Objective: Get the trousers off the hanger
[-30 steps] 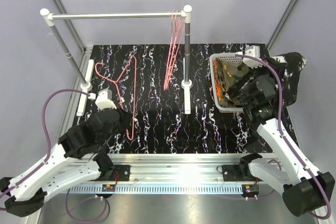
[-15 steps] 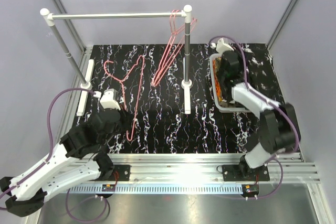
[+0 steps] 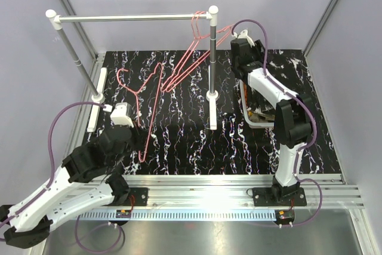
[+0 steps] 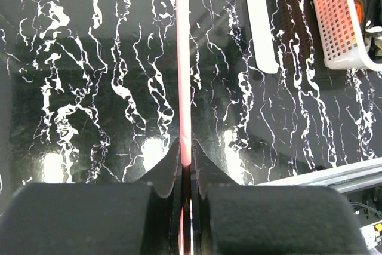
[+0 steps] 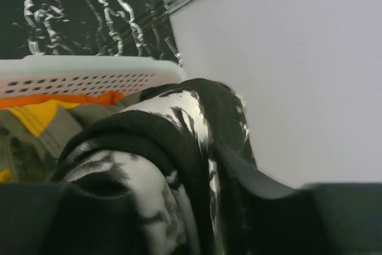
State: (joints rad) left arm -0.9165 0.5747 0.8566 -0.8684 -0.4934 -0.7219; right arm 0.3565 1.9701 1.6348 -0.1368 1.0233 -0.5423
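Observation:
My left gripper (image 4: 185, 147) is shut on the thin rod of a bare pink hanger (image 4: 182, 58), which is held up above the black marbled table (image 3: 179, 141). In the top view that hanger (image 3: 145, 103) stretches away from the left gripper (image 3: 138, 146). My right gripper (image 5: 197, 165) has the black, white-speckled trousers (image 5: 155, 141) bunched between its fingers, beside the white basket (image 5: 89, 76). Orange trousers (image 5: 59, 98) and olive camouflage trousers (image 5: 36, 141) lie in that basket. In the top view the right gripper (image 3: 240, 49) is far back, near the rack post.
A rack with a silver bar (image 3: 125, 18) stands at the back, with bare pink hangers (image 3: 194, 58) hanging at its right end. The white basket (image 3: 255, 122) sits at the right. The rack's white foot (image 4: 259, 22) lies ahead of the left gripper. Walls close in the sides.
The right arm has swung from right of the basket to far back by the rack post. The black trousers no longer show in the top view. The rack's hangers have swung.

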